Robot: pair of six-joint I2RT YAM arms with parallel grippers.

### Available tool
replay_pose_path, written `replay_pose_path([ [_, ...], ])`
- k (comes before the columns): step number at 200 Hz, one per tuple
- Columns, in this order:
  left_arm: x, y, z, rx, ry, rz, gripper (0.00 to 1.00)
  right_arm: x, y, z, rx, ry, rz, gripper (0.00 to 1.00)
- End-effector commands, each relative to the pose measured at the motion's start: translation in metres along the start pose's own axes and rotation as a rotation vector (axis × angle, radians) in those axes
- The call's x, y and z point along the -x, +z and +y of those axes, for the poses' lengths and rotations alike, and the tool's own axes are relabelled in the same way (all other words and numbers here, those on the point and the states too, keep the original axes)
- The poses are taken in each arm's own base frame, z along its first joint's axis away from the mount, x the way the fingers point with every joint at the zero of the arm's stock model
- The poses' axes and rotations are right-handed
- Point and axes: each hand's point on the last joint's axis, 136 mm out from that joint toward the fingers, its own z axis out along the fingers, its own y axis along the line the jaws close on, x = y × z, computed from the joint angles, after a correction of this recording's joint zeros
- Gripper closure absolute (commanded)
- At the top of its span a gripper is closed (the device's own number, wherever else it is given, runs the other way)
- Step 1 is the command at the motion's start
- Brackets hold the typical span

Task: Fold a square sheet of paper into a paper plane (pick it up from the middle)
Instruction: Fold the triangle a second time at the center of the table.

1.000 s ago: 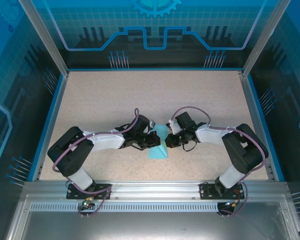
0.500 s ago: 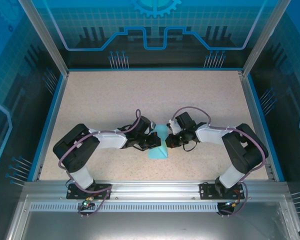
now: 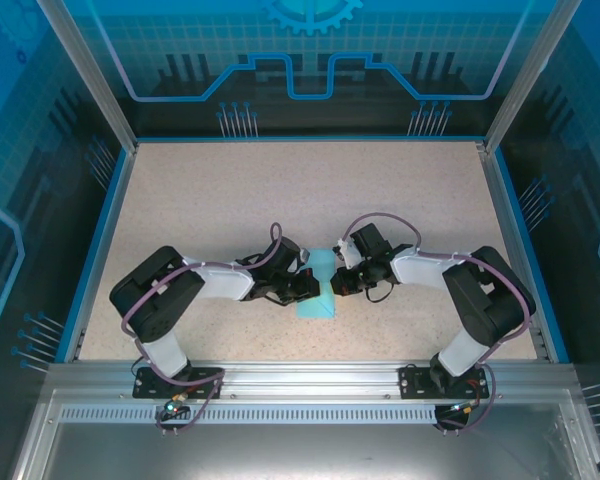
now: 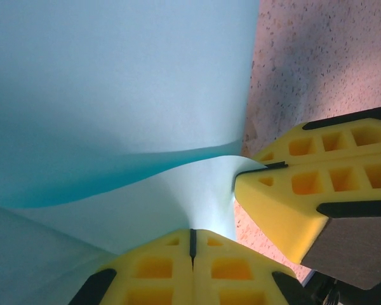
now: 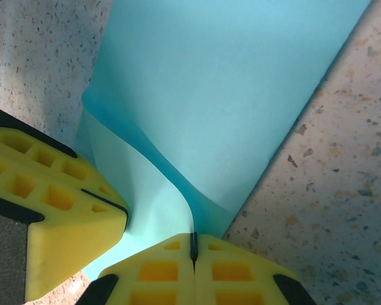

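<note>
The light-blue sheet of paper (image 3: 318, 292) lies on the speckled table (image 3: 230, 200) between the two arms, as a narrow strip drawn in at its waist. My left gripper (image 3: 306, 286) is shut on its left edge and my right gripper (image 3: 337, 281) on its right edge, the tips nearly meeting. In the left wrist view the paper (image 4: 114, 95) curls up into my left gripper (image 4: 192, 236), with the right gripper's yellow fingers (image 4: 305, 190) close beside. In the right wrist view my right gripper (image 5: 193, 244) pinches a raised fold of paper (image 5: 228, 95). The paper plane is not yet finished.
A blue raised rim (image 3: 105, 235) borders the table, with see-through enclosure walls behind it. A metal rail (image 3: 300, 375) carrying both arm bases runs along the near edge. Open tabletop lies beyond the grippers.
The left arm's elbow and upper link have swung to the right, closer to the paper. Both grippers stay shut on the paper, which has barely moved. The right arm is still.
</note>
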Motion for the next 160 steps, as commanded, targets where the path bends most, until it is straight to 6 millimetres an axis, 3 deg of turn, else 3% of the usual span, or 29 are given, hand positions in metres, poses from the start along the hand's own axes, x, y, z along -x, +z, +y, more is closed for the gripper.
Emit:
replay_pose_path([
  [1, -0.004, 0.004, 0.008, 0.017, -0.004, 0.002, 1.0, 0.004, 0.001, -0.006, -0.013, 0.017, 0.003, 0.97],
  [67, -0.001, -0.013, -0.017, -0.061, 0.063, -0.027, 0.89, 0.006, -0.003, -0.006, -0.027, 0.016, -0.011, 0.99],
  [160, -0.003, -0.003, -0.007, -0.039, 0.053, -0.009, 0.89, 0.006, 0.0, -0.009, -0.036, 0.018, -0.002, 0.99],
])
